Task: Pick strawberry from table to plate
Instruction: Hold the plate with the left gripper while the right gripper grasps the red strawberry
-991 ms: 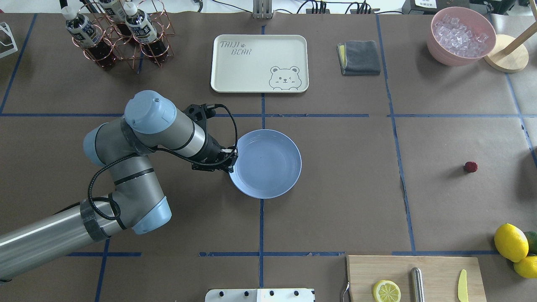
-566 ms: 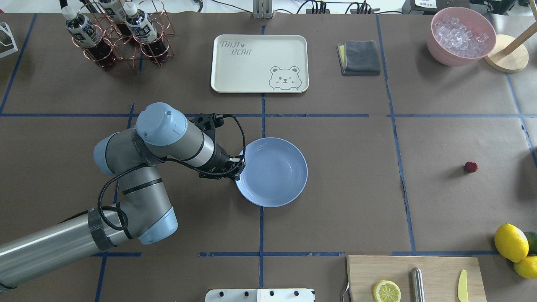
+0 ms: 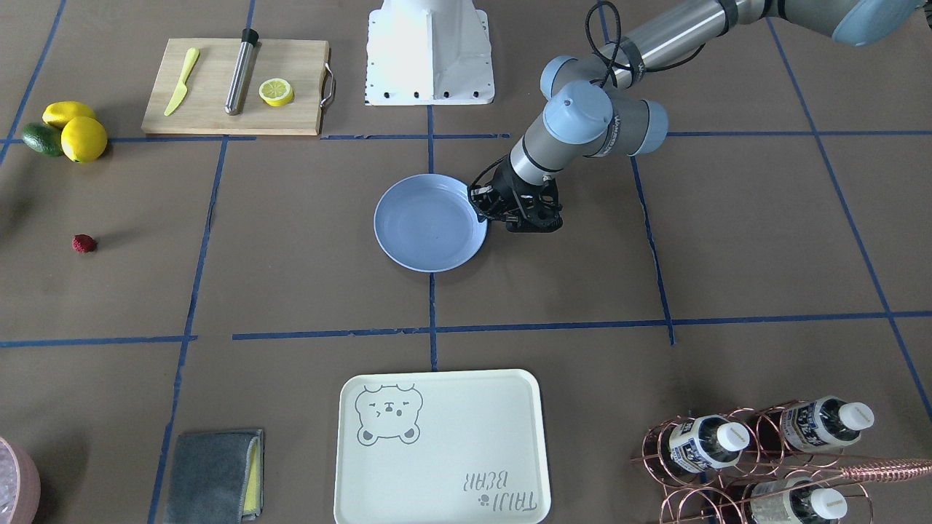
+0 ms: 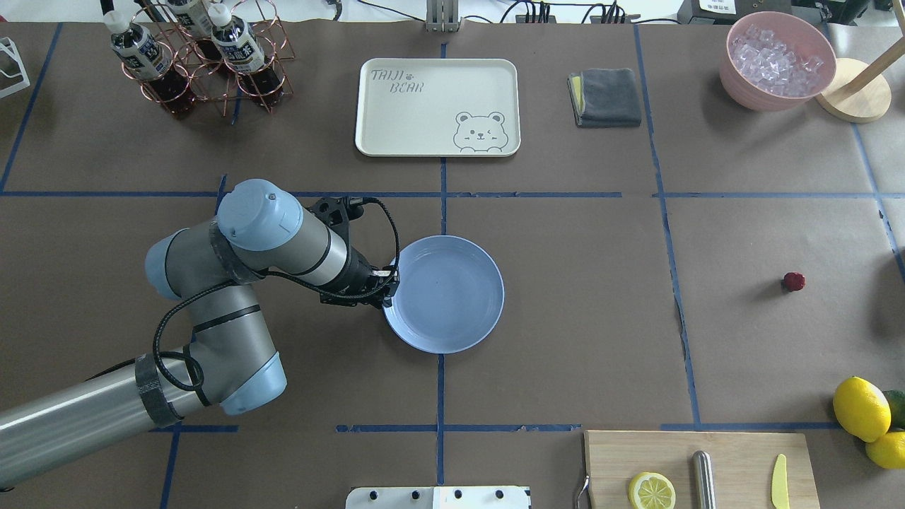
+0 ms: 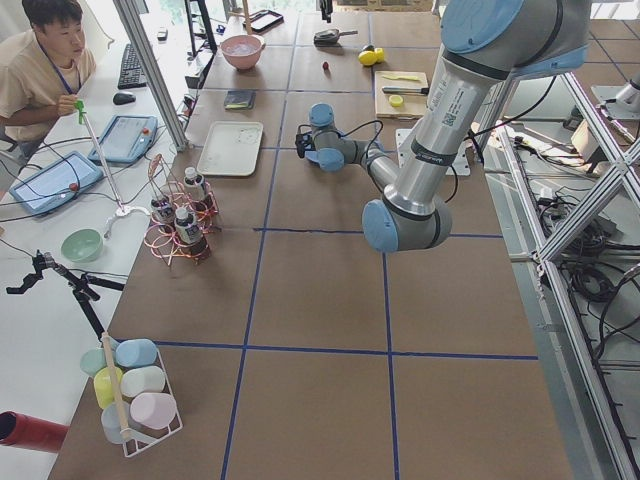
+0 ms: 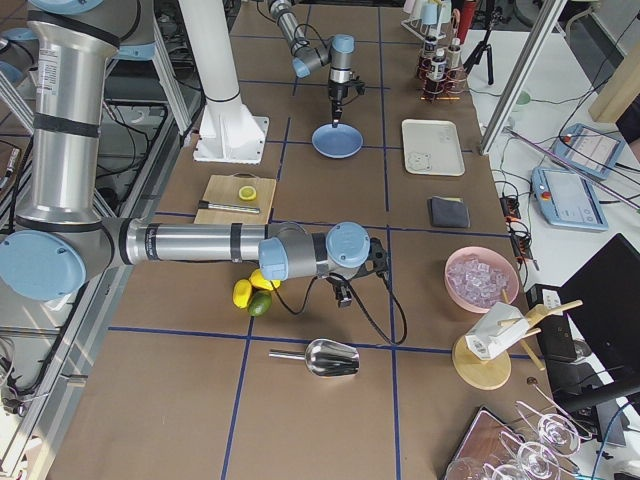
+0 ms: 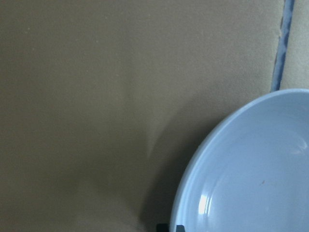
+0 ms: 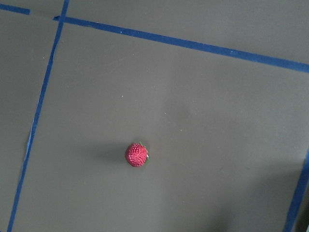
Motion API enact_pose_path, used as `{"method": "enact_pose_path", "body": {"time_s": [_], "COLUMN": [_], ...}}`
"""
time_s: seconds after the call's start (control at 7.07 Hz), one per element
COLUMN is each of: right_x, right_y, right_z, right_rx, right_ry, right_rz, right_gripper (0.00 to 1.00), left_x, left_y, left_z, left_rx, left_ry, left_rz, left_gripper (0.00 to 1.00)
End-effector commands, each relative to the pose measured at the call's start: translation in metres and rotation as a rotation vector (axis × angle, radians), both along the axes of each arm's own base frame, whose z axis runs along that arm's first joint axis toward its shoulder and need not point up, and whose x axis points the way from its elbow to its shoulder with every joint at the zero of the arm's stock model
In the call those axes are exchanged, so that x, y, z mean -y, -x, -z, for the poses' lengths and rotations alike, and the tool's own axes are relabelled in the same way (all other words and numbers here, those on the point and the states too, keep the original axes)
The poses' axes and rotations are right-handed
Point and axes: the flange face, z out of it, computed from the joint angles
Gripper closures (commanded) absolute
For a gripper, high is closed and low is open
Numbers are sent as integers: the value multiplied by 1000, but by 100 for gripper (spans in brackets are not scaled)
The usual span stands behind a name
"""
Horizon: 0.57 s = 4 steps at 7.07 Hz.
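The light blue plate (image 4: 452,300) lies near the middle of the table (image 4: 580,332). My left gripper (image 4: 387,283) is at the plate's left rim and shut on it. The left wrist view shows the plate (image 7: 251,169) close up, with a dark fingertip at its edge. In the front view the same gripper (image 3: 480,211) touches the plate (image 3: 429,225). The strawberry (image 4: 793,281) lies alone far to the right on the paper, also visible as a small red strawberry (image 8: 136,154) below the right wrist camera. My right gripper (image 6: 345,293) shows only in the exterior right view, open and empty.
A cream bear tray (image 4: 437,106) lies behind the plate. At the back stand a bottle rack (image 4: 198,56), a grey cloth (image 4: 604,97) and a pink bowl of ice (image 4: 778,60). A cutting board (image 4: 700,466) and lemons (image 4: 860,408) sit at the front right.
The left gripper and the plate moved together: first right and toward the robot's side, then back left a little. The strawberry has not moved.
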Motion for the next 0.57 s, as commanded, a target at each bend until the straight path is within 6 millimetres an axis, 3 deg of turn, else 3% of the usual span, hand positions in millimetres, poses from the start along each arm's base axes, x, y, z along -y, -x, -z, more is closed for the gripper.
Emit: {"method": "enact_pose_path", "body": {"time_s": [0.0,0.28,0.42], "right_x": [-7,-30,-34], "right_y": [61,139,154], "right_z": [12,4,1], "right_rx": [-45,-176,-193], "right_ry": [63,9,73], "right_rz": [-46,-64,-88], "right_gripper": [0,0,0], "left_x": [-1,-3,-5], "left_y": [3,12,14], "left_z": [7,19,25], "left_rx": [-16,-40,-50], "left_ry": [-6,-19,-4], "left_rz": [1,6,15], "left_gripper": [36,34,34]}}
